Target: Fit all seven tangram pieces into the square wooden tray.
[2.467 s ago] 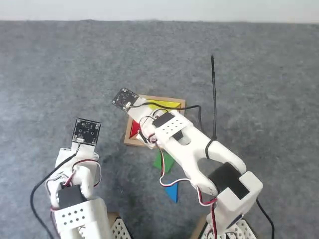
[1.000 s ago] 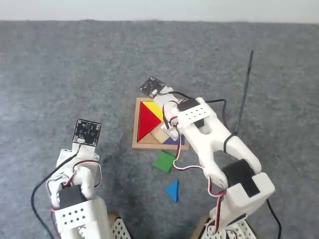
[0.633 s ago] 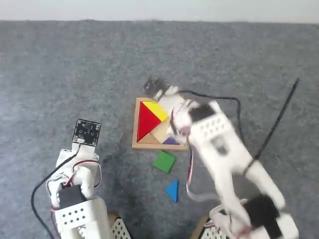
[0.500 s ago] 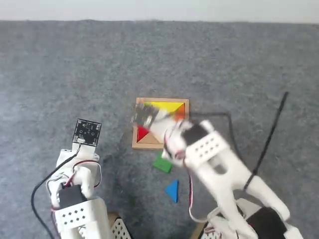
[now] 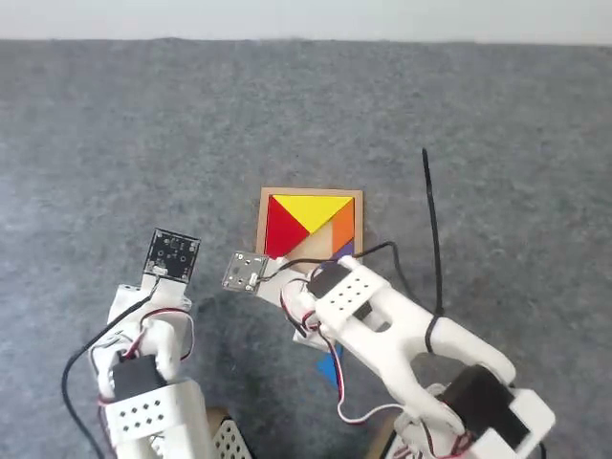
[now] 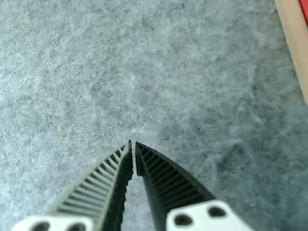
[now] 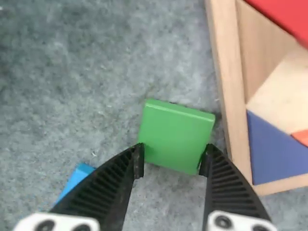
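Right end effector (image 7: 172, 156) is part open, straddling the green square (image 7: 175, 132), which lies flat on the tabletop (image 7: 72, 72) just beside the wooden tray (image 7: 222, 72). But the fingertips bracket only its near edge, so a squeeze could pivot it loose or jam it against the tray wall! The right wrist view gives that line-up, which the arm covers from above, while the high view lays out the red piece (image 5: 279, 229), yellow piece (image 5: 311, 208) and orange piece (image 5: 343, 229) seated; left end effector (image 6: 133, 147) sits closed over bare tabletop.
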Robot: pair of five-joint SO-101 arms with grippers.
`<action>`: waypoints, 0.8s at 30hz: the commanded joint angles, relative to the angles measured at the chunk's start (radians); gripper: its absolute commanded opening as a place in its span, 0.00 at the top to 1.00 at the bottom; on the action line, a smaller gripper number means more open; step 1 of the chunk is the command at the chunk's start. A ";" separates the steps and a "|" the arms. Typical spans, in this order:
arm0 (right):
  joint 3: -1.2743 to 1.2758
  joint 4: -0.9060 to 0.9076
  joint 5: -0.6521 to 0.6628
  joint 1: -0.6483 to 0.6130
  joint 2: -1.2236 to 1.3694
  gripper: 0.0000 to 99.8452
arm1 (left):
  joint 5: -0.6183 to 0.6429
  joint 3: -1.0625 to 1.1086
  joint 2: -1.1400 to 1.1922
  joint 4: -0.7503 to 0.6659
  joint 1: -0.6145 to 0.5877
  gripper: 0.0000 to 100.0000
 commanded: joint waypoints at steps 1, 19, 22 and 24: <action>-0.049 0.010 0.008 -0.012 0.035 0.79 | -0.011 -0.008 -0.015 0.002 0.003 0.99; -0.048 0.033 -0.089 -0.071 -0.067 0.71 | 0.009 -0.065 -0.015 0.031 -0.120 0.99; -0.049 0.030 -0.103 -0.073 -0.067 0.71 | 0.038 -0.065 -0.015 0.011 -0.124 0.99; -0.048 0.001 -0.133 -0.073 -0.065 0.71 | 0.043 -0.065 -0.015 0.009 -0.124 0.99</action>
